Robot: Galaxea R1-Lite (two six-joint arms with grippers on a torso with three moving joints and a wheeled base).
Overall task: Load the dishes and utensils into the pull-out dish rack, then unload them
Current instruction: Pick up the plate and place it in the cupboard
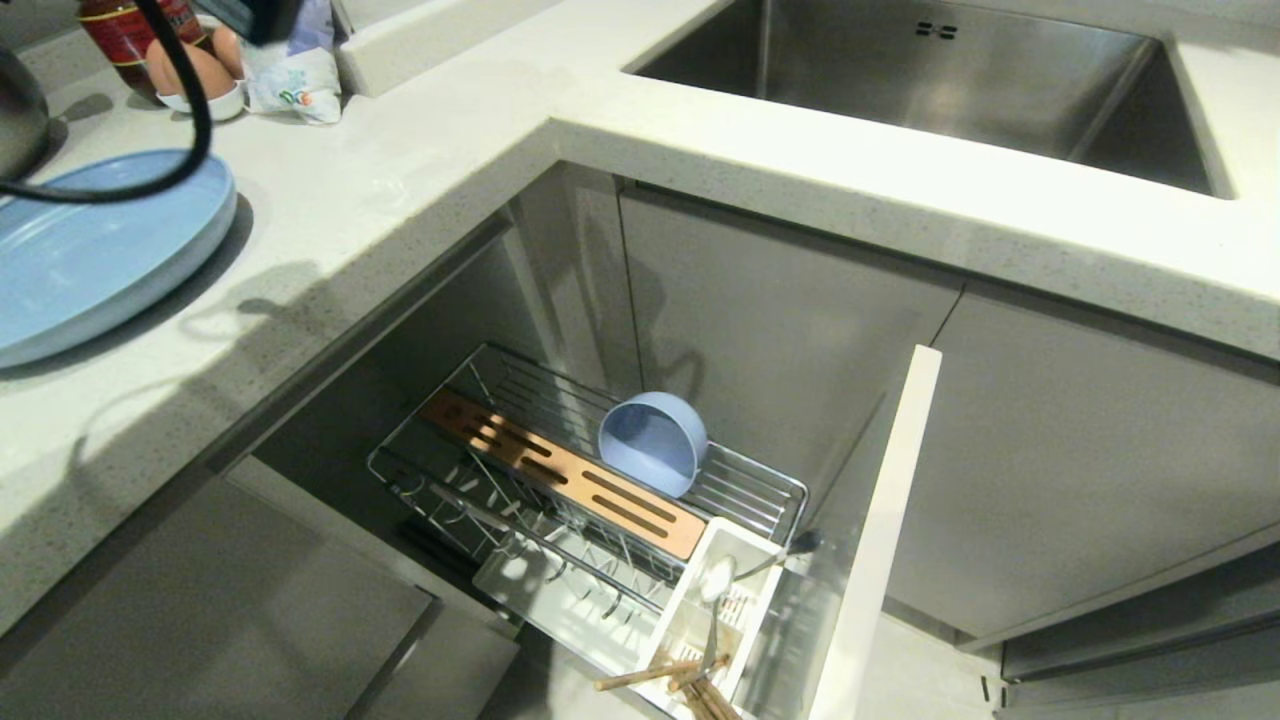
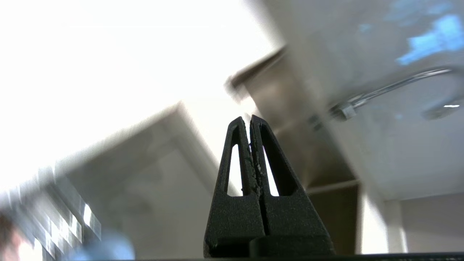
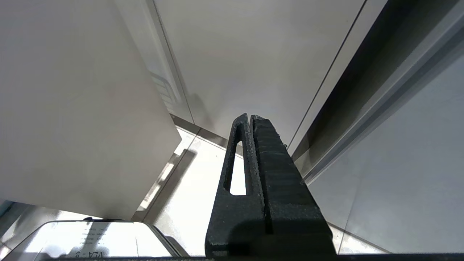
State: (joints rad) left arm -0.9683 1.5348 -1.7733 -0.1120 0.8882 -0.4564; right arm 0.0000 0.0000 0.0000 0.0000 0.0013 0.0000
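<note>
The pull-out dish rack (image 1: 760,485) stands open below the counter, with its grey-white front panel (image 1: 885,530) on the right. A pale blue bowl (image 1: 652,442) rests on its side on the wire shelf beside the slotted wooden strip (image 1: 560,470). In the white caddy (image 1: 690,610) stand the silver spoon (image 1: 717,582) and the wooden chopsticks (image 1: 690,680). The pale blue plate (image 1: 90,260) lies on the countertop at the far left. My left gripper (image 2: 250,117) is shut and empty, pointing upward toward a faucet (image 2: 391,88). My right gripper (image 3: 250,116) is shut and empty, low beside the cabinet fronts.
A steel sink (image 1: 930,80) is set in the counter at the back right. A black cable (image 1: 190,110) arcs over the plate. A red jar (image 1: 120,30), eggs (image 1: 195,70) in a white holder and a bag (image 1: 295,75) sit at the back left.
</note>
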